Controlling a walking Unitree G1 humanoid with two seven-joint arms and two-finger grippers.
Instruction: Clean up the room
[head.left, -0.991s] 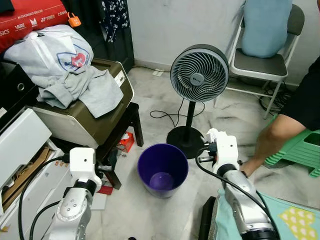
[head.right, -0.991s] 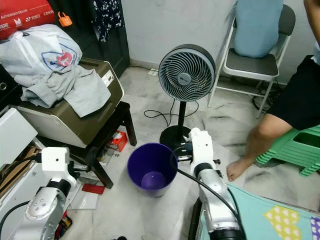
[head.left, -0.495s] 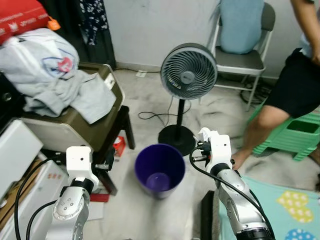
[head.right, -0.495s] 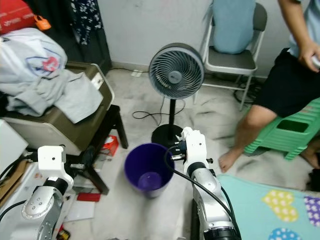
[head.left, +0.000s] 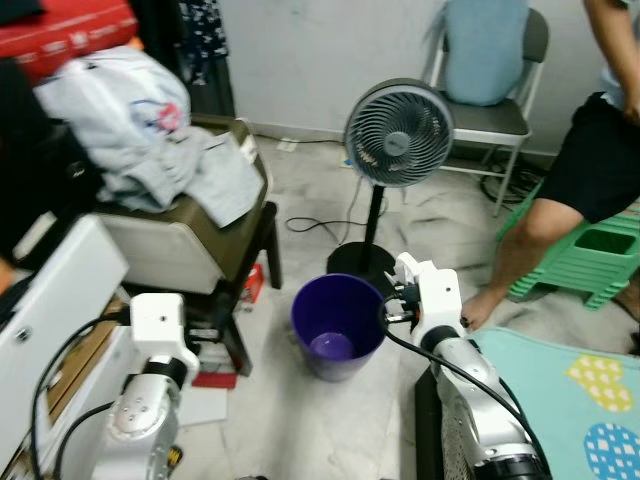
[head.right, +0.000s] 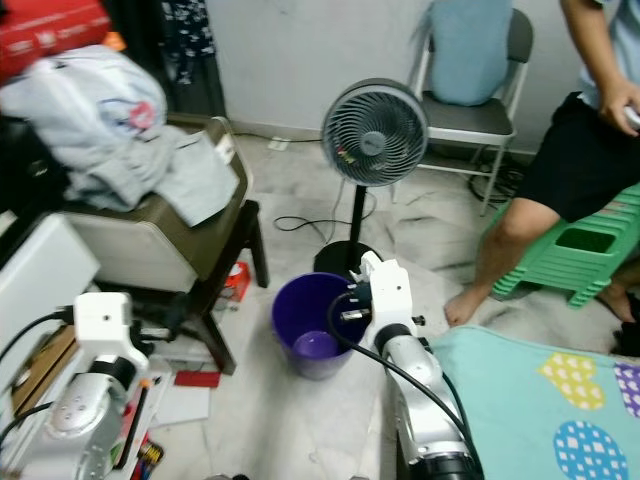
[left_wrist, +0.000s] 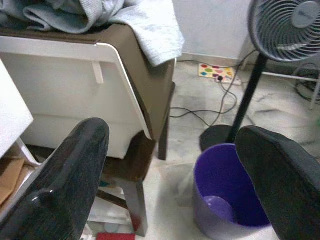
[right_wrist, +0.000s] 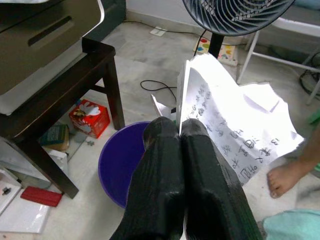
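The right claw (right_wrist: 180, 131) is pinching a printed paper sheet (right_wrist: 235, 125), its long axis sticking up past the fingertips, to the right of the purple bin (right_wrist: 120, 167); a fan (head.left: 397, 133) is standing just beyond. The left claw (left_wrist: 170, 165) is gaping wide.

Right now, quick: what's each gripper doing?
Left gripper: open, empty.
Right gripper: shut on a printed paper, near the purple bin.
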